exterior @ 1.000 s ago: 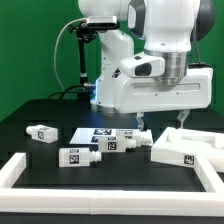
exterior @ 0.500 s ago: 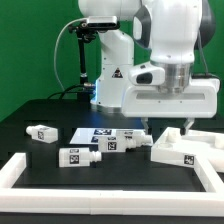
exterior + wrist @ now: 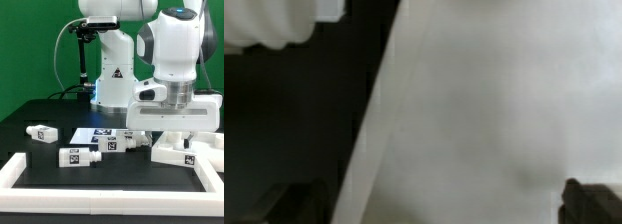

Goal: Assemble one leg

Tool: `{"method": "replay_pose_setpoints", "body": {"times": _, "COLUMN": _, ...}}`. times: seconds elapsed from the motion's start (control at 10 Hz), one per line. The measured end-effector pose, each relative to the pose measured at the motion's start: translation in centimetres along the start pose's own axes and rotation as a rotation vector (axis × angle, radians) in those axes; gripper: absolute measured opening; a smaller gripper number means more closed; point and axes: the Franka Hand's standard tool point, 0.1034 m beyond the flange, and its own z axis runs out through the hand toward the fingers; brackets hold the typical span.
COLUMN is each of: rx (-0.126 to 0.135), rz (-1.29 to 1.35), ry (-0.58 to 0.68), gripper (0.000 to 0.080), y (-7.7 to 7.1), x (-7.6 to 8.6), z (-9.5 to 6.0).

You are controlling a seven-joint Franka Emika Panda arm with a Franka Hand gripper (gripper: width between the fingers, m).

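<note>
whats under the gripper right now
The panel lies under the gripper, and the wrist view is mostly filled by its white surface. The jaws can be seen below the hand's body, standing open and holding nothing.

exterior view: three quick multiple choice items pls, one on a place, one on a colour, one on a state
1. The pincer is
A. at the exterior view's far left edge
B. low over the large white panel on the exterior view's right
C. raised high, out of the picture

2. The table top is
A. green
B. white
C. black

3. The leg farthest to the exterior view's left is
A. lying loose on the table
B. gripped by the pincer
C. mounted on the panel

Answers:
1 B, the arm's hand sits just above the panel.
2 C, the bare surface round the parts is black.
3 A, it rests alone, well away from the arm.
</note>
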Motion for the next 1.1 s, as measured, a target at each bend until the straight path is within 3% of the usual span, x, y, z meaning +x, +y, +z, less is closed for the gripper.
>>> {"method": "replay_pose_setpoints", "body": {"times": 0.5, "rx": -0.002, "rz": -0.015, "ry": -0.005, "gripper": 0.0618, "y": 0.21, "x": -0.06, "z": 0.29}}
{"method": "replay_pose_setpoints", "body": {"times": 0.6, "rx": -0.002, "rz": -0.015, "ry": -0.005, "gripper": 0.0444, "y": 0.21, "x": -0.06, "z": 0.29}}
{"method": "replay_pose_setpoints", "body": {"times": 0.7, "rx": -0.002, "rz": -0.016, "ry": -0.005, "gripper": 0.0444, "y": 0.21, "x": -0.06, "z": 0.29}}
{"method": "replay_pose_setpoints", "body": {"times": 0.8, "rx": -0.002, "rz": -0.016, "ry": -0.005, "gripper": 0.0240, "y": 0.21, "x": -0.06, "z": 0.29}}
{"method": "replay_pose_setpoints", "body": {"times": 0.9, "rx": -0.002, "rz": -0.016, "ry": -0.005, "gripper": 0.0107, "y": 0.21, "x": -0.05, "z": 0.29}}
{"method": "replay_pose_setpoints", "body": {"times": 1.0, "rx": -0.001, "rz": -0.019, "ry": -0.004, "gripper": 0.0107, "y": 0.18, "x": -0.01, "z": 0.26}}
{"method": "replay_pose_setpoints", "body": {"times": 1.1, "rx": -0.001, "rz": -0.021, "ry": -0.004, "gripper": 0.0054, "y": 0.16, "x": 0.00, "z": 0.26}}
